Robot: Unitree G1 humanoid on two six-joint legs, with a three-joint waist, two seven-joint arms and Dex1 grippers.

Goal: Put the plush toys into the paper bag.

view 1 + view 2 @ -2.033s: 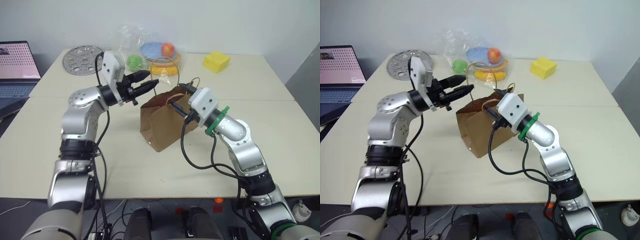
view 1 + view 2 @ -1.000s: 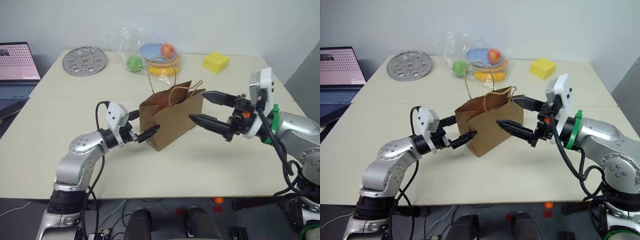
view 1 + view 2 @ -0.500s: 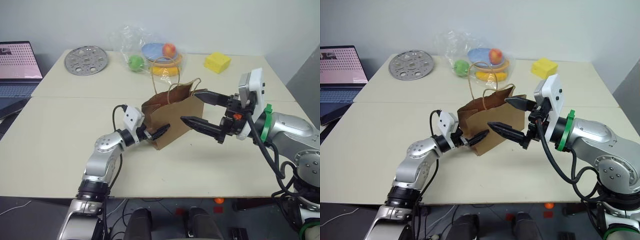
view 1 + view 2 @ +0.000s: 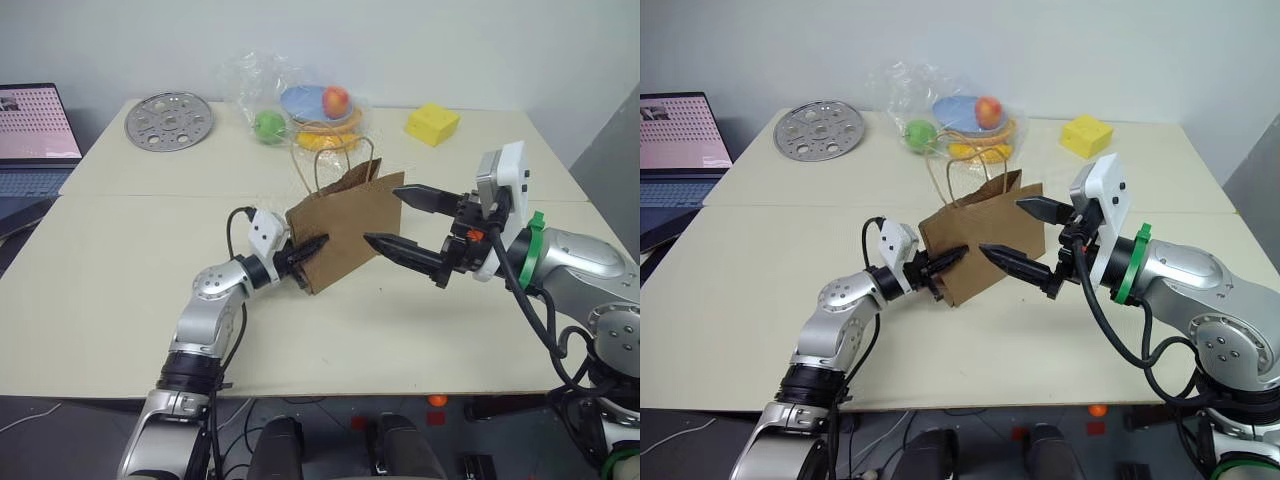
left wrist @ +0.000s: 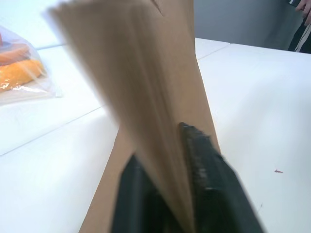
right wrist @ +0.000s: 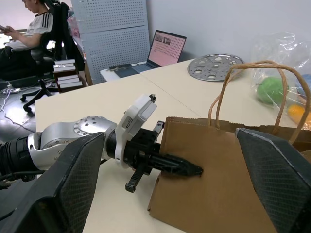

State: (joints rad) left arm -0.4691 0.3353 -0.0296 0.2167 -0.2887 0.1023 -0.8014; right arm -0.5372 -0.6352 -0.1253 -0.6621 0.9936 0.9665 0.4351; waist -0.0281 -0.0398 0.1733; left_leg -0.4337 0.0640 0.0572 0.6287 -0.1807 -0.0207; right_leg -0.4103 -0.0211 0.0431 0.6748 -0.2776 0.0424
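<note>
Looking down from the head camera, you can see your left claw [image 4: 308, 246] has just snapped shut on the near side panel of the paper bag [image 4: 345, 228]; half a second ago its fingers were spread either side of that edge. The pinch has pulled the bag's mouth narrower and tipped the bag a little away from the right arm. Your right claw [image 4: 412, 225] has stayed put, fingers spread wide and empty, one above the bag's far top corner and one against its front face. The bag stands mid-worktop [image 4: 120, 270], its handles [image 4: 335, 165] upright. No plush toy is loose on the worktop, and the bag's inside is hidden, so you cannot confirm where the toys are from here. Behind the bag sit a clear plastic bag of toy fruit [image 4: 300, 105], a yellow block [image 4: 432, 123] and a metal disc [image 4: 169, 120].

From the left wrist, the brown paper is sandwiched between the two black fingers [image 5: 206, 170], which confirms a real grip on the fold.

From the right wrist, you look past your own wide fingers at the left claw clamped on the bag's side, with a laptop [image 6: 165, 48] and a seated person [image 6: 29, 29] in the background.

With the bag now held, you have it steadied; the toys' whereabouts need checking next.
</note>
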